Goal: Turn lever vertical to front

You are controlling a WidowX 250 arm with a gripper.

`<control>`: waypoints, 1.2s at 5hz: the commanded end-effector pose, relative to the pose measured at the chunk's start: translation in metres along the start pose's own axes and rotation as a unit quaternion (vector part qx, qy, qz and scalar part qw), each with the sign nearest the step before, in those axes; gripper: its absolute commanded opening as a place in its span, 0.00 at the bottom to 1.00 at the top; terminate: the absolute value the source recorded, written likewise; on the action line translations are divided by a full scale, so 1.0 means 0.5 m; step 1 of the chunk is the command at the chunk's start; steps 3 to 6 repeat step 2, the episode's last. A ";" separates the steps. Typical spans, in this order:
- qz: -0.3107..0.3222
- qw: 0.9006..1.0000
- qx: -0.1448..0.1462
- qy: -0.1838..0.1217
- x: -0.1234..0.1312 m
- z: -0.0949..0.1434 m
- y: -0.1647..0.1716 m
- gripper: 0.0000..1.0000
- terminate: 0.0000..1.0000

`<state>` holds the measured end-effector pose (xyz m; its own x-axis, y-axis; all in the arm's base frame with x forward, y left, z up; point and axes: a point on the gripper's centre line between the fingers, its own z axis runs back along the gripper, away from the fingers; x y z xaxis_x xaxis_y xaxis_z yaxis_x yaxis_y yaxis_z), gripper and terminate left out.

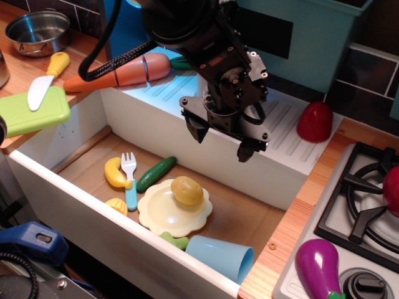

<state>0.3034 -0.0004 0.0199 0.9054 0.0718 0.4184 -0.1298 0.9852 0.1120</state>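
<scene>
My gripper point(219, 141) is black and hangs over the front edge of the white drainboard point(283, 134), above the sink's back wall. Its two fingers are spread apart with nothing between them. One fingertip point(194, 132) is on the left and the other point(245, 152) on the right. The lever and the grey faucet do not show; the arm and wrist cover the place behind the gripper.
The sink point(249, 215) holds a yellow plate point(163, 213) with a potato point(187, 190), a fork point(129, 180), a cucumber point(156, 173), a banana point(115, 172) and a blue cup point(219, 256). A carrot point(118, 71), a red pepper point(314, 121), an eggplant point(318, 266) and a stove point(361, 199) lie around it.
</scene>
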 end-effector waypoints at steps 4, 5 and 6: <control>0.007 1.000 -0.003 -0.024 0.026 0.017 0.003 1.00 1.00; 0.007 1.000 -0.003 -0.024 0.026 0.017 0.003 1.00 1.00; 0.007 1.000 -0.003 -0.024 0.026 0.017 0.003 1.00 1.00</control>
